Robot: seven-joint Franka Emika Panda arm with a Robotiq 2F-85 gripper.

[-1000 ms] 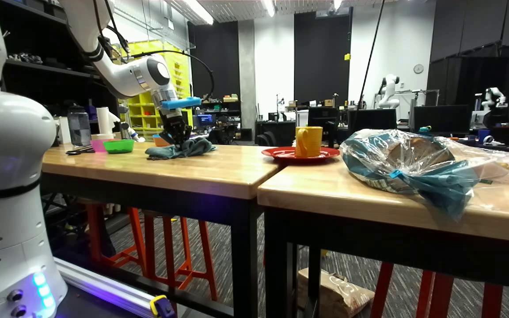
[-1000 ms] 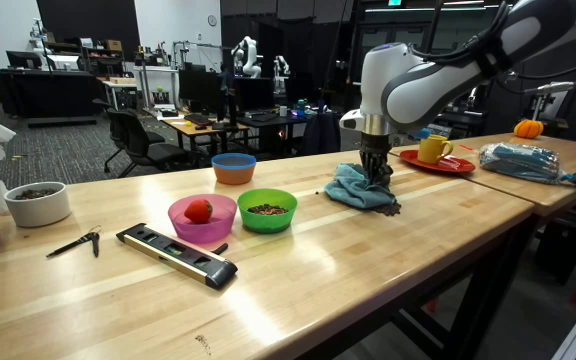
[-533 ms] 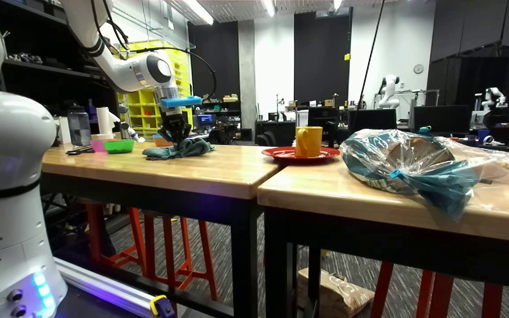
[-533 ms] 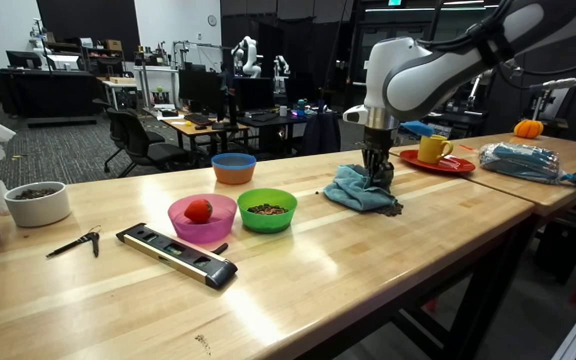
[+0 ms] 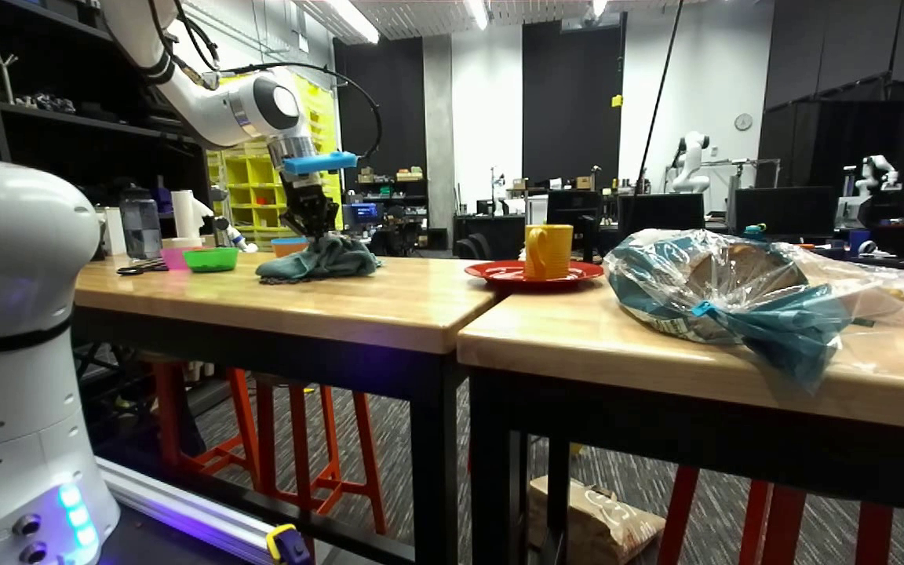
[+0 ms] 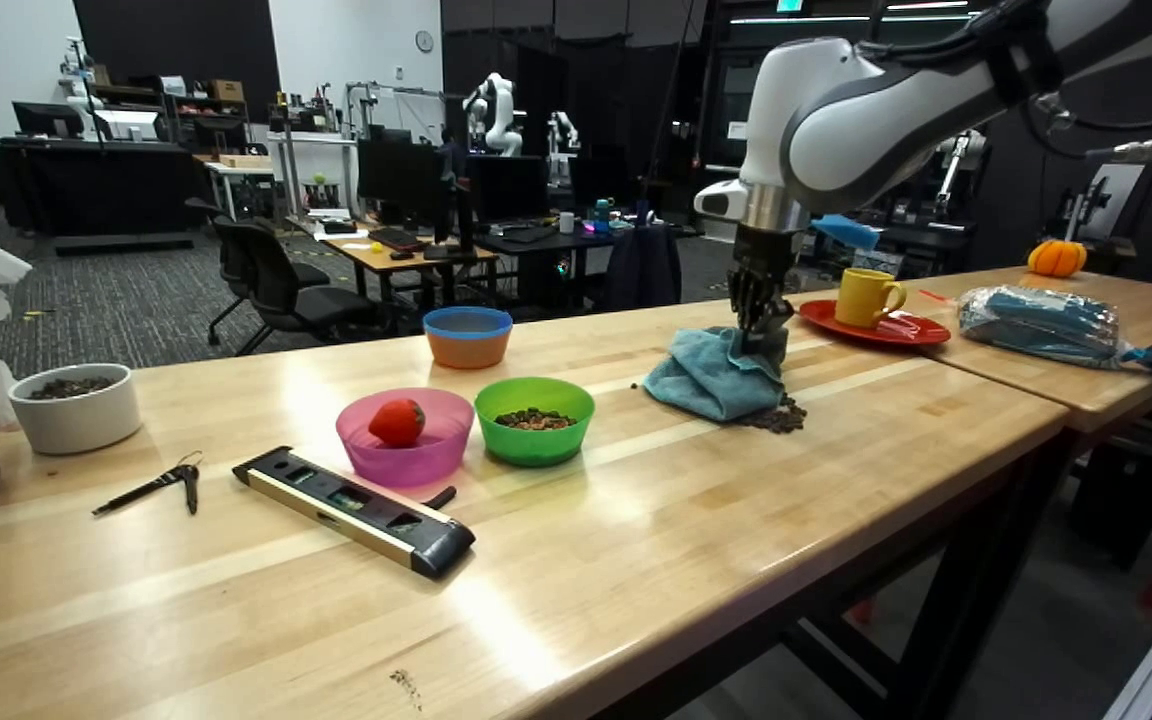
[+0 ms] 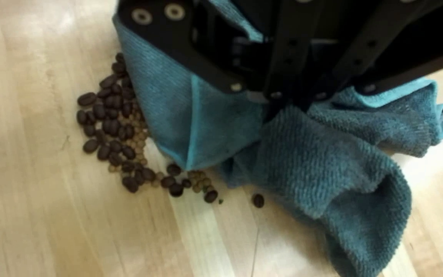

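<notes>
At the left of the table [image 6: 696, 560], a white bowl [image 6: 76, 422] is holding small dark pieces [image 6: 71, 387]. To its right, a pink bowl [image 6: 404, 462] is containing a red, strawberry-like piece [image 6: 397, 423]. On the far side, an orange bowl [image 6: 468, 350] with a blue rim is standing; its contents cannot be made out. Next, a green bowl [image 6: 535, 448] is holding brownish pellets [image 6: 534, 419].

Right of these, the teal cloth [image 6: 711, 375] is lying crumpled on the table, and the gripper [image 7: 288, 102] is clenching a raised fold of it. Dark beans [image 6: 781, 416] are lying loose at the cloth's near right edge, with paler pellets [image 7: 137, 144] mixing among them in the wrist view. Handling the cloth well is likely calling for a firm, deep pinch and slow, level movement, since a quick sideways drag could be scattering the beans.

Further right, a yellow mug [image 6: 861, 300] is standing upright on a red plate [image 6: 921, 333]; beyond, a plastic bag [image 5: 793, 333] is wrapping something brown [image 5: 742, 271].
</notes>
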